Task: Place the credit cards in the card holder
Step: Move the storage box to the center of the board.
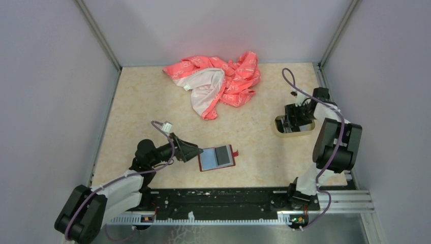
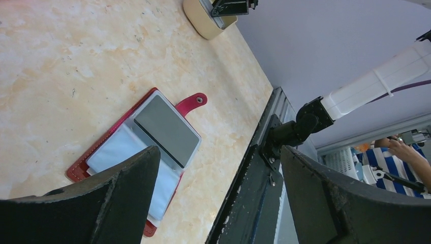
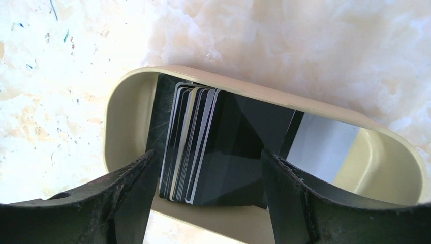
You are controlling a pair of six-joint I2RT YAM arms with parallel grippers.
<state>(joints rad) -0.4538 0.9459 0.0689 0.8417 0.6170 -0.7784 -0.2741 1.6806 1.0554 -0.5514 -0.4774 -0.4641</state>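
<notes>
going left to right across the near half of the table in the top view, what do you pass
left gripper → open card holder → beige tray

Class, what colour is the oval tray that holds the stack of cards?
Beige. The tray shows best in the right wrist view.
</notes>
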